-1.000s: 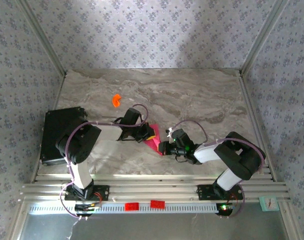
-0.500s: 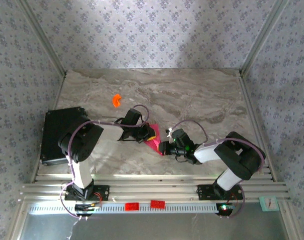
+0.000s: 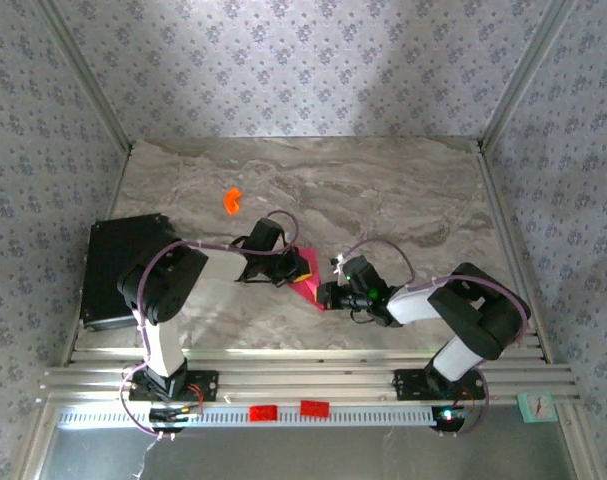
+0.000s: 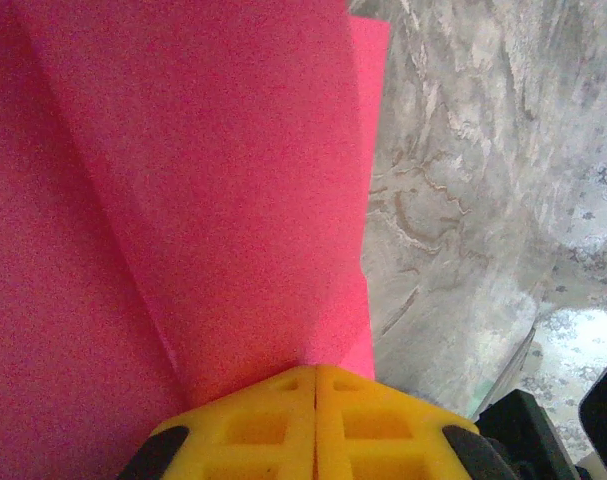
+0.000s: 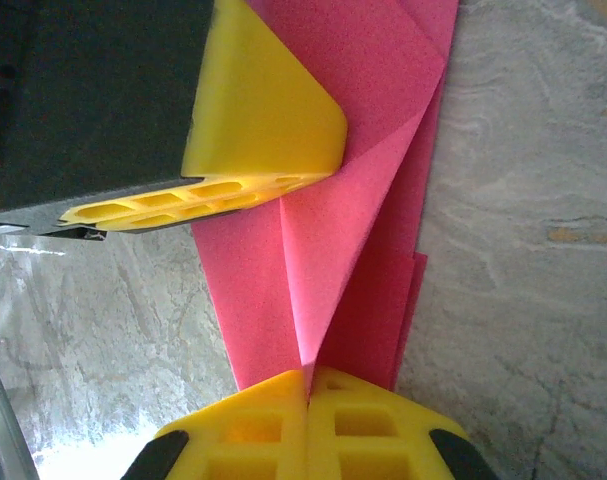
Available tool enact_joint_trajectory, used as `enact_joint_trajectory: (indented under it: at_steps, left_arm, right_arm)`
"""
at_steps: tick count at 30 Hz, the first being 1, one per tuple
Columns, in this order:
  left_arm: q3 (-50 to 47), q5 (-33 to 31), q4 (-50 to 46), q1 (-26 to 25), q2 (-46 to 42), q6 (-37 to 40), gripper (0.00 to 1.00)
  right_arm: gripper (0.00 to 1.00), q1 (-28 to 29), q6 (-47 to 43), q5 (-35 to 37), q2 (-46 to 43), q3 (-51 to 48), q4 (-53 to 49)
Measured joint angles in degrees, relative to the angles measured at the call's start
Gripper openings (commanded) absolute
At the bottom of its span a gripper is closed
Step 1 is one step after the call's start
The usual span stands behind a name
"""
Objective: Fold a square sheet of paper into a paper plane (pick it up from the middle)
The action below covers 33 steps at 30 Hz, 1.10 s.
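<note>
Paper under inspection: one magenta-pink sheet of thin paper (image 3: 306, 285), partly folded, lying near the middle of the grey marble-patterned tabletop (image 3: 383, 190), towards its near edge and between the two arms.

Left gripper (image 3: 301, 270): reaches in from the left and meets the far left edge of the sheet. In the left wrist view, its yellow jaws are pressed together at the left gripper (image 4: 315, 385) with the sheet (image 4: 213, 180) pinched between them. A raised fold runs away from the jaws, and a narrow lower layer shows along the right side.

Right gripper (image 3: 325, 296): reaches in from the right and meets the near right end of the sheet. In the right wrist view, the right gripper (image 5: 308, 375) has its yellow jaws closed on an upright crease of the sheet (image 5: 373, 200). Several layers lie flat on the tabletop beside that crease. The left gripper's yellow fingers (image 5: 263, 110) sit at the opposite end of the same crease, touching the paper.

Other items: a small orange plastic piece (image 3: 232, 201) lies on the far left of the tabletop, well apart from the sheet. A flat black box (image 3: 113, 270) sits at the left edge.
</note>
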Motion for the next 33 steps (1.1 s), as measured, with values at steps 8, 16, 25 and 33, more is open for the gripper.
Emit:
enact_joint_trajectory:
  at_steps: [8,16,25,33]
  left_arm:
    - [1.16,-0.17,-0.98,-0.02,1.05,0.63,0.07]
    - [1.4,-0.22,-1.64,-0.04,1.14,1.03,0.06]
    - [1.31,-0.42,-1.6,-0.26,1.14,1.27,0.06]
    - [0.59,-0.39,-0.2,-0.26,1.03,1.2,0.06]
  right_arm:
    - [0.04,-0.24,0.02,-0.48,0.0,0.28,-0.63]
    - [0.1,-0.76,0.11,-1.53,-0.33,1.2,-2.89]
    - [0.35,-2.58,2.93,-3.93,-9.66,0.28,-12.28]
    - [0.43,-7.3,6.75,-6.56,-19.02,-1.33,-18.4]
